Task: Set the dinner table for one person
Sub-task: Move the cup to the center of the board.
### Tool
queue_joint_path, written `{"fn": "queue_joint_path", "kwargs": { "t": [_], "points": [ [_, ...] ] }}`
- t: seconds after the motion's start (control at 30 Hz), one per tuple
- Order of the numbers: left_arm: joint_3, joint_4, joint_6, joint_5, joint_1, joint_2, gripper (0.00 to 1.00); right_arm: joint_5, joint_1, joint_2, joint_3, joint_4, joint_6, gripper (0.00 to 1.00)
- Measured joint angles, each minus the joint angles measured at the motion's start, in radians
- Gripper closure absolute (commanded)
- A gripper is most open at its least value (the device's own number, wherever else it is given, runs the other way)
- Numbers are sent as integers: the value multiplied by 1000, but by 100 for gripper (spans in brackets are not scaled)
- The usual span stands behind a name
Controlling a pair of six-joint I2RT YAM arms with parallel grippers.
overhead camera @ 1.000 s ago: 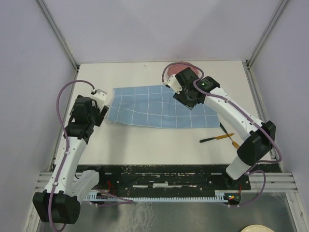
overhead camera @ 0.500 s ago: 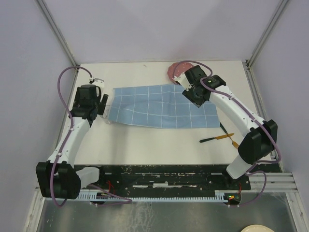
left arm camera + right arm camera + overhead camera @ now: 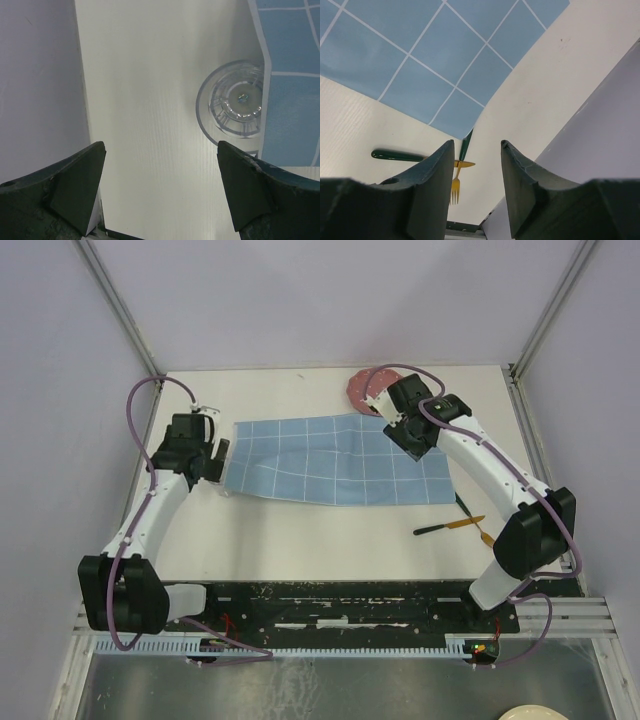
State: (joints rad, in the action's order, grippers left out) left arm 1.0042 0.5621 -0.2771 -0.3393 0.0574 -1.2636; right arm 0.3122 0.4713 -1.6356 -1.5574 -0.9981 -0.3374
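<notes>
Worktop [image 3: 300, 540] fills mid-frame under a blue placemat [image 3: 330, 465]. Left claw [image 3: 160, 145], wide and empty, hovers above the clear glass [image 3: 236, 100], which lies right of centre in the wrist view, ahead of its right-hand finger. Right claw [image 3: 477, 142], partly spread and empty, is nearer the pink plate [image 3: 358, 390].

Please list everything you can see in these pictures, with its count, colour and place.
table: one, white, under everything
placemat: one, blue with white grid, mid-table
plate: one, dull red, far side, by the placemat's far right corner
glass: one, clear, at the placemat's left edge
cutlery: two pieces, green handles, gold ends, crossed by the placemat's near right corner; one is a fork
disc: one, cream, off the table, bottom right, cropped
arms: two, white and black, either side of the placemat
left fingers: two, dark, open, over bare table beside the glass
right fingers: two, dark, apart, nothing between them
</notes>
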Motion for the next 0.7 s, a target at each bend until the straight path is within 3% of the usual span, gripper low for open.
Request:
{"fn": "queue_joint_path", "kwargs": {
  "t": [0.2,0.7],
  "points": [
    [0,8,41,25,0,-4,1,4,-9,0,0,0,0,50],
    [0,-36,134,90,0,-167,25,4,-19,0,0,0,0,52]
  ]
}}
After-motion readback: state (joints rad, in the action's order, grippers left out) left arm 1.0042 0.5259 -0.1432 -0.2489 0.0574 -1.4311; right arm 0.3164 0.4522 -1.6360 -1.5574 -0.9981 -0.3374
